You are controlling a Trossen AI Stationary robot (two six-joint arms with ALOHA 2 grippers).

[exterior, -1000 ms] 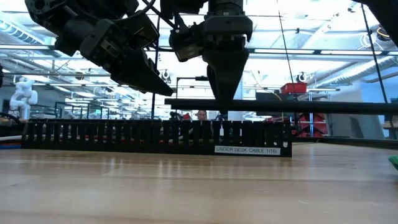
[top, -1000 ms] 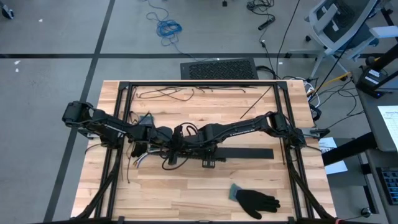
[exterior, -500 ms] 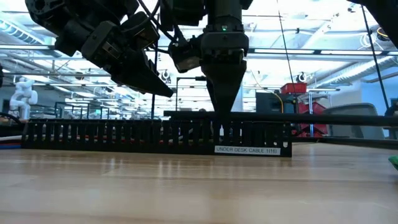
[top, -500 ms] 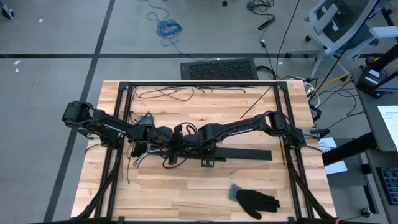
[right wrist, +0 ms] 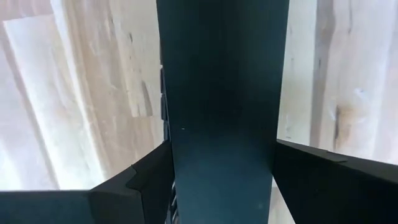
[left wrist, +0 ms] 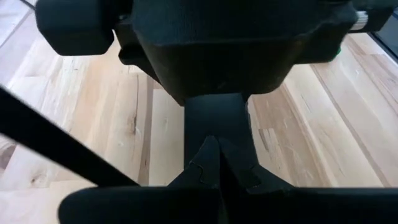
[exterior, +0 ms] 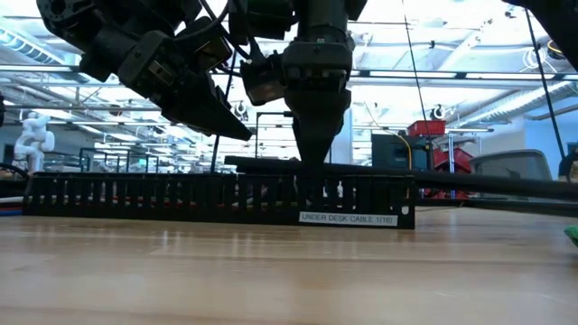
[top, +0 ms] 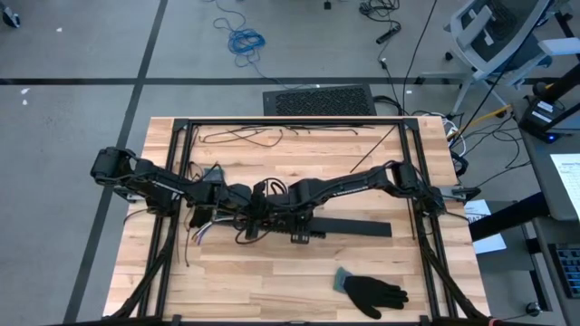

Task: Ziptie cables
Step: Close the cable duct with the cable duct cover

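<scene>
Cables (top: 201, 233) trail toward the bench's left edge; right gripper (right wrist: 222, 180) straddles and grips the strip (top: 358, 225) mid-bench, while left gripper (left wrist: 214, 163) hovers closed alongside.

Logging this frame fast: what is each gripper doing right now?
Left gripper: shut, holding nothing visible.
Right gripper: fingers astride the flat black strip, gripping it.

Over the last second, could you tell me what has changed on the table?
The right gripper came down with the black strip, its fingers either side of it, and the strip slid slightly toward the left arm. The left gripper stayed shut above it; the cables and glove stayed put.
</scene>
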